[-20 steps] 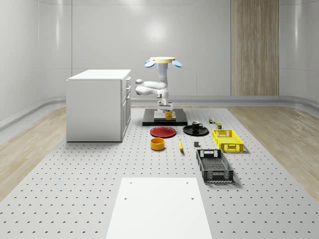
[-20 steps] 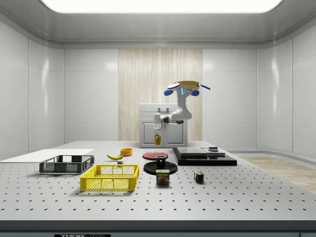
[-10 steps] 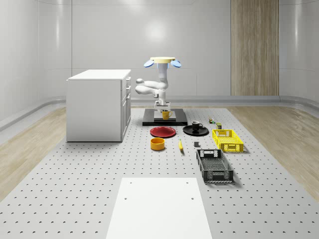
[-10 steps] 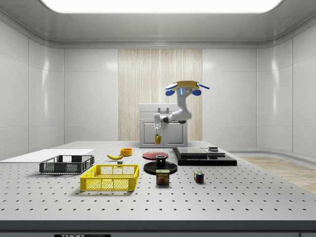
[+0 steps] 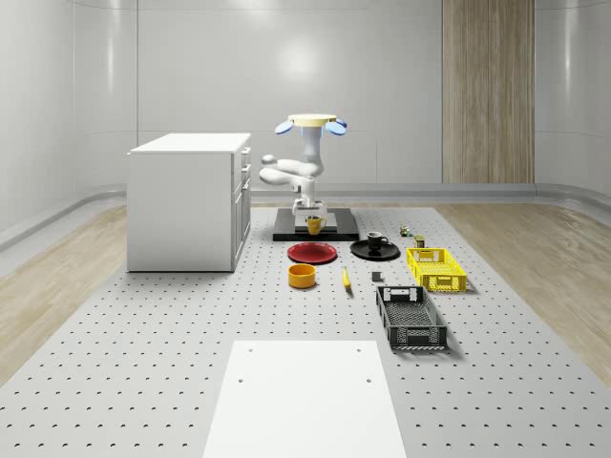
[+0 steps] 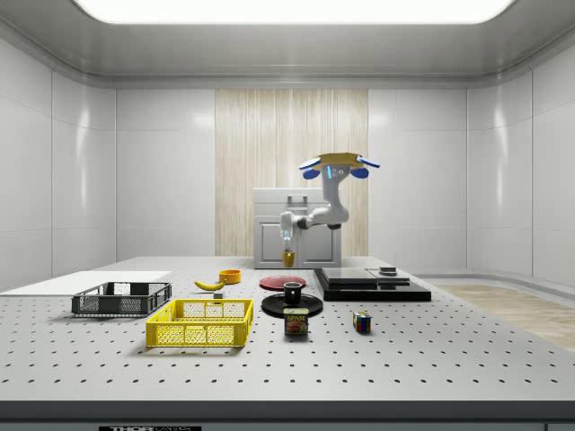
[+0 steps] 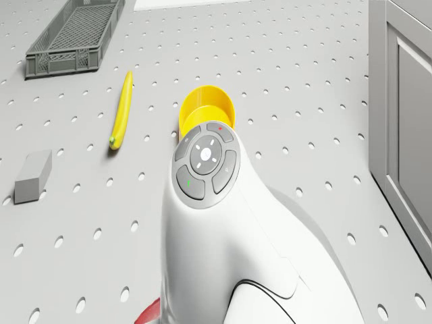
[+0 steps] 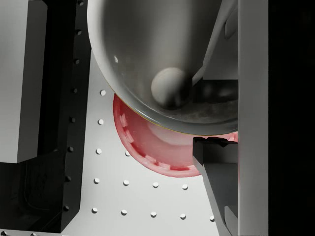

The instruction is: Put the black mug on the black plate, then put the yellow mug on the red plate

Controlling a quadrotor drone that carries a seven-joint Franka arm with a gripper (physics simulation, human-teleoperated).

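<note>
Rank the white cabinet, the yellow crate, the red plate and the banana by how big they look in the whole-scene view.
1. White cabinet, by far the largest.
2. Yellow crate.
3. Red plate, close to the crate; it lies farther from the camera, so that order is unsure.
4. Banana, smallest.

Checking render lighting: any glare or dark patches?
Side view: bright ceiling light panel blown out along the top. Whole-scene view: soft glare spot on the back wall. Wrist view: highlight inside the yellow mug; black platform nearly featureless.
</note>
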